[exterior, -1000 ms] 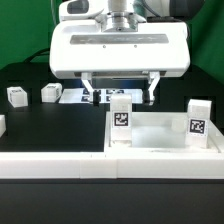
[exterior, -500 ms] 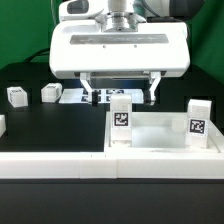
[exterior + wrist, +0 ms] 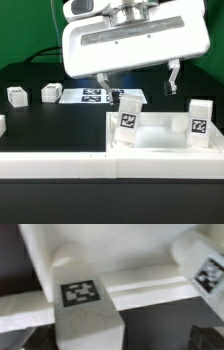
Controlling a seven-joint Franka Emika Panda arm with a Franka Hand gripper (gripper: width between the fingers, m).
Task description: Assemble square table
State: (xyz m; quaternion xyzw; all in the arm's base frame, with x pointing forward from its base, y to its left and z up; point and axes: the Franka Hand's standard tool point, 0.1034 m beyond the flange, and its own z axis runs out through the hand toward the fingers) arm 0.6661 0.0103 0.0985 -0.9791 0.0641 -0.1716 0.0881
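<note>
The square table's white slab [image 3: 160, 140] lies at the exterior view's right, against the low wall. One tagged leg [image 3: 127, 122] stands in its left corner and another leg [image 3: 199, 122] in its right corner. My gripper [image 3: 137, 88] hangs open above and behind the left leg, tilted, touching nothing. Two loose legs [image 3: 16, 96] [image 3: 50, 92] lie at the far left. In the wrist view the near leg [image 3: 82, 291] rises between my open gripper [image 3: 120, 341] fingers, with the slab [image 3: 120, 252] and the other leg [image 3: 205, 272] behind.
The long white low wall [image 3: 55, 166] runs along the front edge. The marker board [image 3: 92, 97] lies flat behind the slab, under the gripper. A small white part [image 3: 2, 125] shows at the left border.
The gripper has lifted off the left leg, tilted and swung toward the exterior view's right. Its jaws stay open. The leg stands on its own in the slab.
</note>
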